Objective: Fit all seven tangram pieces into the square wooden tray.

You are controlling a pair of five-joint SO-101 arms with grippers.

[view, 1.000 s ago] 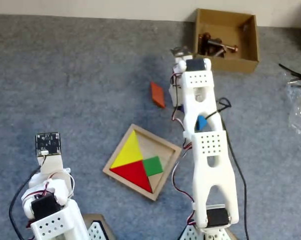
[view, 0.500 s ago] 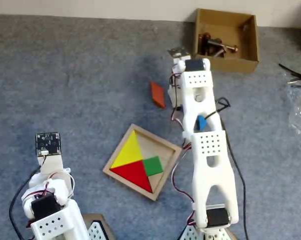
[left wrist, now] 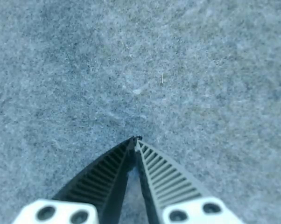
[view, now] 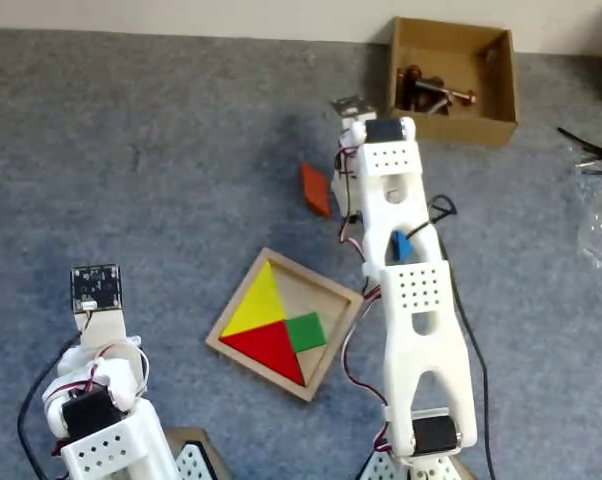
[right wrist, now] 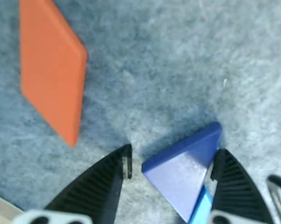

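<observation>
The right pincer stood open astride the blue triangle, pickup pending: clamp, then carry to the wooden tray; the left pincer sat clenched empty.
</observation>
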